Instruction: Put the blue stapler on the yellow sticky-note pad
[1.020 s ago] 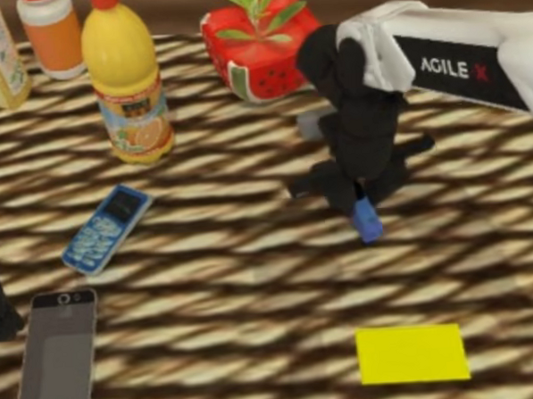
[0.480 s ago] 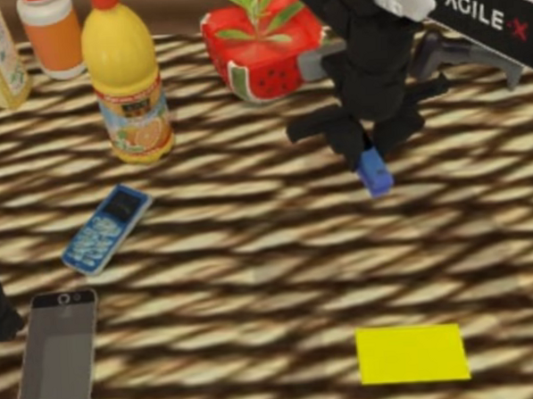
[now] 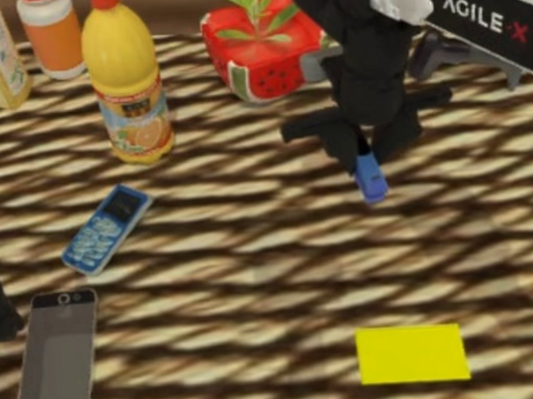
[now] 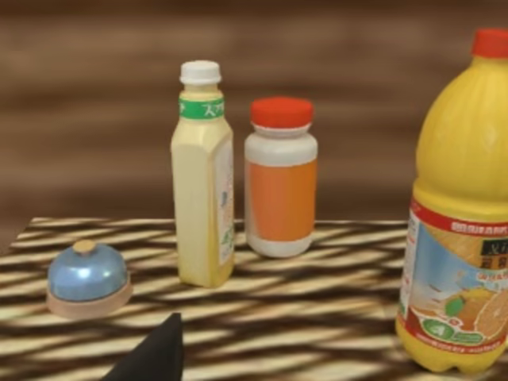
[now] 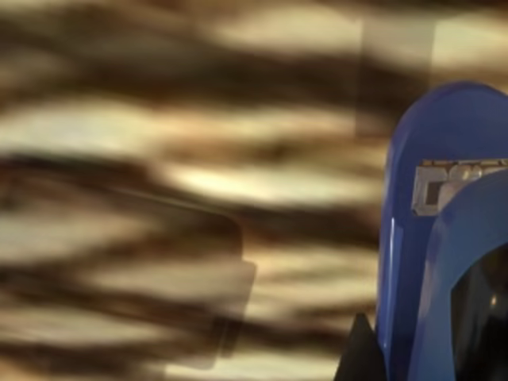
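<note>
Since the previous frame, right gripper [image 3: 364, 151] shifts slightly left, clamping one blue stapler [image 3: 370, 177]; one yellow sticky-note pad [image 3: 412, 354] at 6 o'clock; two phones; striped woven table [image 3: 253, 281]

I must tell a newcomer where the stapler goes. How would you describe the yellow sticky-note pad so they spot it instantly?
Look at the table edge nearest the camera, toward the top view's right. There the yellow sticky-note pad lies flat and alone. It is a plain, unmarked rectangle, unlike the upright, labelled yellow juice bottle at far left.
</note>
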Tool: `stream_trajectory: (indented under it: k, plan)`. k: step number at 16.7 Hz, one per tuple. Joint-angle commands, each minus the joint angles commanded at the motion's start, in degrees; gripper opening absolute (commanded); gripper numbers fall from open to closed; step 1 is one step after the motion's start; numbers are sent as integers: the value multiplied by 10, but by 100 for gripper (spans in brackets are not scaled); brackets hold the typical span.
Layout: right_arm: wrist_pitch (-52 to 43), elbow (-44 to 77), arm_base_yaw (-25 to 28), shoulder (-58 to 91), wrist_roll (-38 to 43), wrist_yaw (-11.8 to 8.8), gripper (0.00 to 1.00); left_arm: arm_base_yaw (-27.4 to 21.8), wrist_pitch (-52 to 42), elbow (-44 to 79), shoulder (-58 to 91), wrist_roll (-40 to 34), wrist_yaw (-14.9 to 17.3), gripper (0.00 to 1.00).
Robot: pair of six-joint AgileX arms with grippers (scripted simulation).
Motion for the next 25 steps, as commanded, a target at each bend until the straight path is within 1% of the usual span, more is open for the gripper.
stream_trajectory:
  k: [2, 5, 8, 14, 17, 19, 21, 23, 25]
  plan:
    - [3, -22, 9, -16, 67, 0, 0, 0, 0, 0, 0, 0, 0, 100]
    - [13, -76, 25, -54, 212, 0, 0, 0, 0, 0, 0, 0, 0, 100]
    - [27, -152, 42, -105, 400, 0, 0, 0, 0, 0, 0, 0, 0, 100]
    - [61, -323, 78, -223, 813, 0, 0, 0, 0, 0, 0, 0, 0, 100]
    - [84, -401, 92, -286, 975, -1, 0, 0, 0, 0, 0, 0, 0, 100]
    - [100, -445, 99, -325, 1054, 0, 0, 0, 0, 0, 0, 0, 0, 100]
    - [115, -480, 103, -358, 1108, 0, 0, 0, 0, 0, 0, 0, 0, 100]
    - [124, -500, 105, -378, 1138, 0, 0, 0, 0, 0, 0, 0, 0, 100]
    - [126, -504, 105, -382, 1144, 0, 0, 0, 0, 0, 0, 0, 0, 100]
